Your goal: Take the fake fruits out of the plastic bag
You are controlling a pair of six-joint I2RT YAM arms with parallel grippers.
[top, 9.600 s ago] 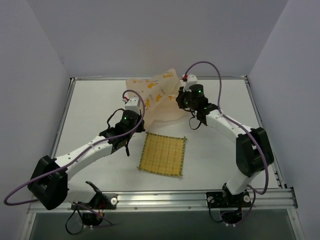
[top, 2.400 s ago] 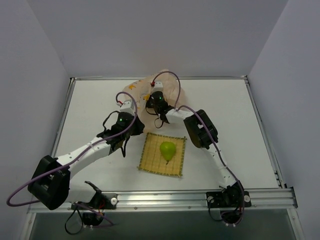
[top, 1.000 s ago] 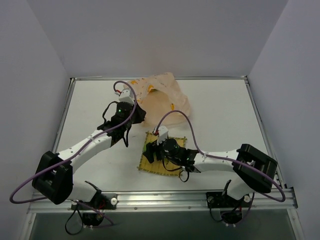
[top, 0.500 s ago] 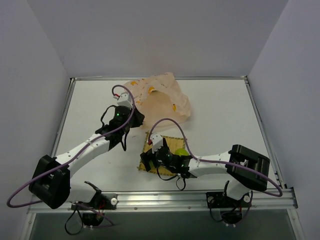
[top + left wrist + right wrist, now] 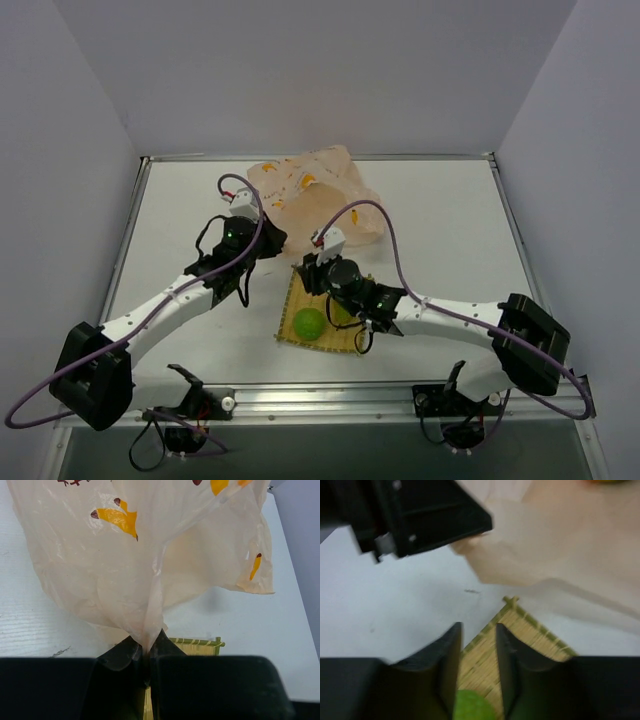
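Observation:
The plastic bag (image 5: 312,192) lies crumpled at the back of the table, pale peach with orange-yellow prints. My left gripper (image 5: 265,240) is shut on its near edge, and in the left wrist view (image 5: 147,647) a pinched fold of bag (image 5: 150,565) rises from the closed jaws. A round green ball (image 5: 308,323) sits on the yellow woven mat (image 5: 332,344). The green pear (image 5: 345,311) is mostly hidden under my right arm. My right gripper (image 5: 308,268) is open and empty over the mat's far left corner (image 5: 530,630), with the ball (image 5: 472,707) just on the near side of its fingers. The mango is not visible.
The left gripper's black body (image 5: 420,515) shows close ahead in the right wrist view, with the bag (image 5: 560,540) beyond it. The two arms stand near each other by the mat's far left corner. Grey walls close in the white table.
The right gripper has drawn back from the mat's front left toward its far left corner, leaving the green ball on the mat. The left gripper stays shut on the bag.

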